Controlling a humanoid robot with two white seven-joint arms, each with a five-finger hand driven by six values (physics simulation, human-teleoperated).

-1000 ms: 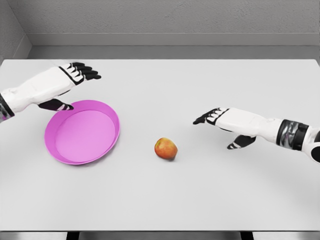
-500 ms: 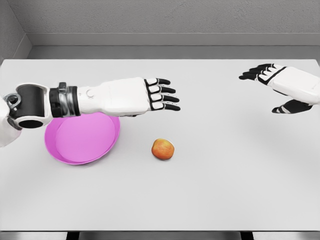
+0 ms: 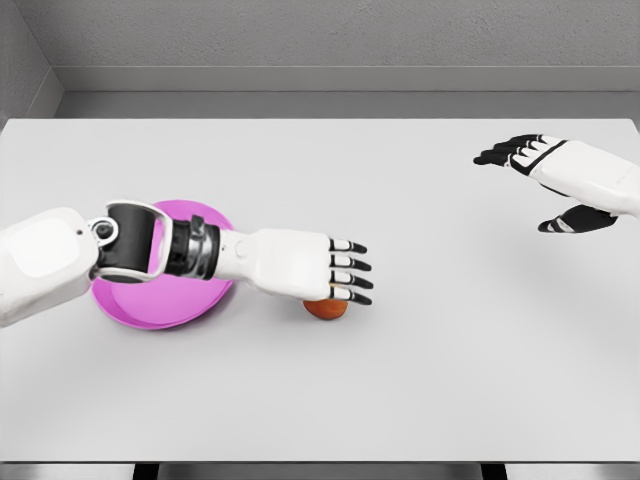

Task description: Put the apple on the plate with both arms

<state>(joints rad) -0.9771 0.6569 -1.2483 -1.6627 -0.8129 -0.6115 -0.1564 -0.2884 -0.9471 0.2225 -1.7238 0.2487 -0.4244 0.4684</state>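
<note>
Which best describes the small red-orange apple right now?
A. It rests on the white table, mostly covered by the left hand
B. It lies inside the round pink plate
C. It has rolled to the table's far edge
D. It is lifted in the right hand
A: the small red-orange apple peeks out beneath the left hand on the white table, right of the round pink plate, while the right hand hovers far off, open.

Bright even overhead light, soft faint shadows, sharp render, no glare
</note>
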